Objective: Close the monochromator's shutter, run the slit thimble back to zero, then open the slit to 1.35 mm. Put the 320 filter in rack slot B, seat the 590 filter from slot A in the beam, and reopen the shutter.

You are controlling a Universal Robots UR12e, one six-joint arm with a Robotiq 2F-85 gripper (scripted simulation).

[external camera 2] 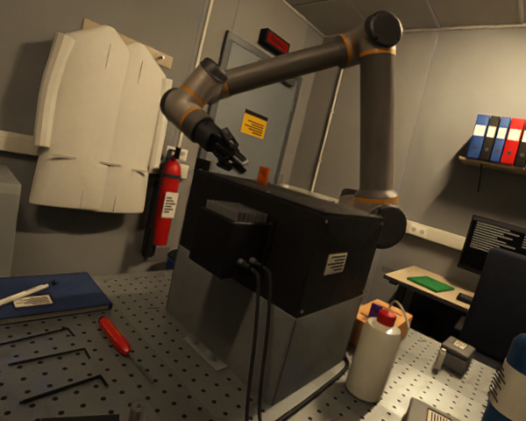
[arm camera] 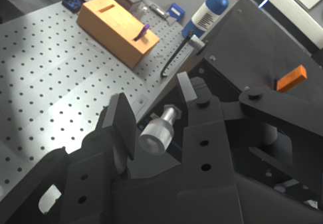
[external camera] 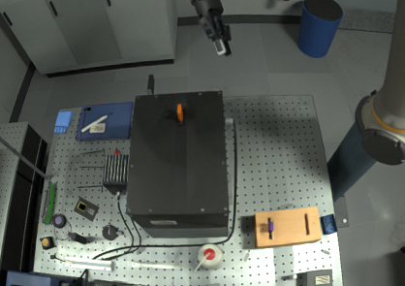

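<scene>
The silver slit thimble sticks out of the monochromator's far face, seen only by the wrist camera and hidden from the side cameras by the housing. The black monochromator stands in the middle of the perforated table. The orange handle of the 320 filter sits on its top near the far edge. My gripper hangs beyond that far edge, above the thimble's level, partly open and empty. The thimble shows between its fingers in the wrist camera. A wooden filter rack lies at the near right of the table with a purple filter in one slot. Its other slot is empty.
The monochromator's top far edge lies just below and in front of my gripper. A black cable runs down the housing's right side. A white squeeze bottle stands by the near edge. A blue bin stands on the floor beyond the table.
</scene>
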